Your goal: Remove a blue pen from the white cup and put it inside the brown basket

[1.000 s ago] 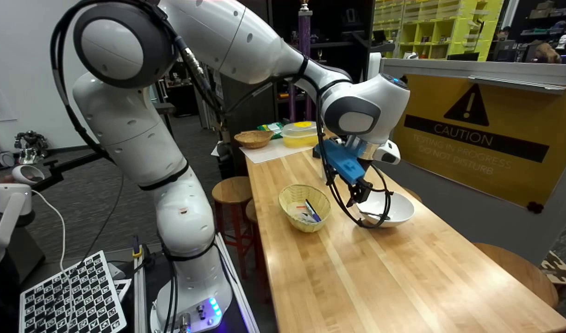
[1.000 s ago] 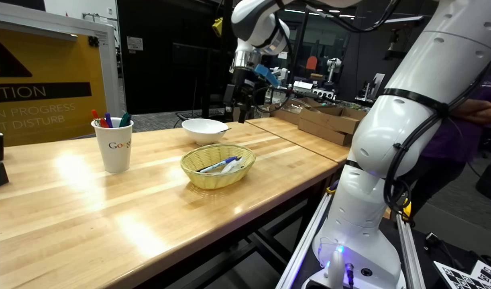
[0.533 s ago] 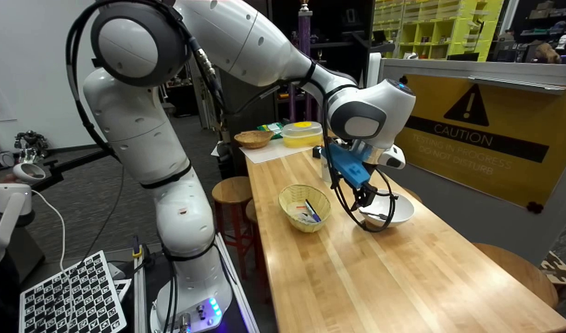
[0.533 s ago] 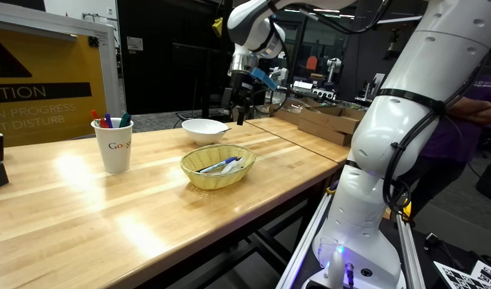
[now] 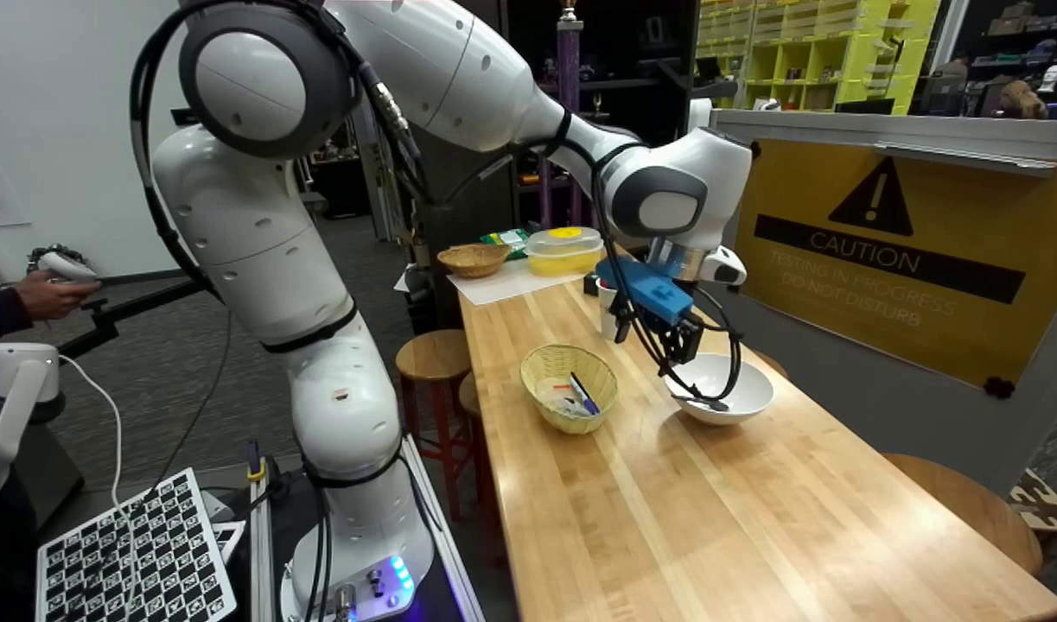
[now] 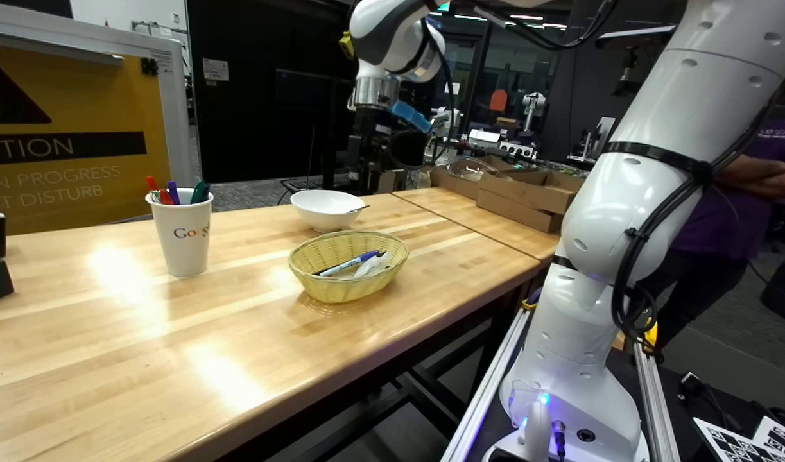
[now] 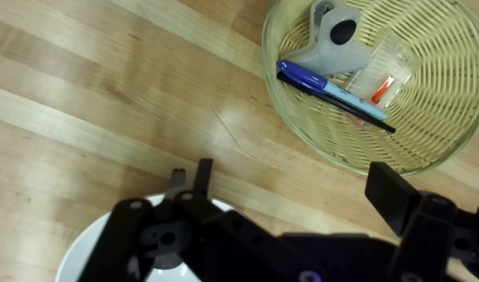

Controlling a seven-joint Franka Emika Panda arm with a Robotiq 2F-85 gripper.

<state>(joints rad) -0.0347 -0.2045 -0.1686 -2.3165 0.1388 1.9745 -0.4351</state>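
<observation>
Two pens (image 7: 329, 89) in basket (image 7: 439, 98), utensil (image 6: 360, 208) in white bowl (image 6: 328, 203).

So we've got a blue pen (image 6: 348, 264) lying in the basket (image 6: 341, 292), plus the cup (image 6: 185, 249) standing upright apart from it, other pens (image 6: 173, 192) sticking out.

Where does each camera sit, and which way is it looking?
In an exterior view: outside the robot, looking lengthwise along the table; most of the arm shows.
In an exterior view: also outside, facing roughly back along the table; the base and wrist show.
In the wrist view: on the wrist, looking down at the pale basket; only the open gripper shows.
Both exterior views share the yellow caution sign.
</observation>
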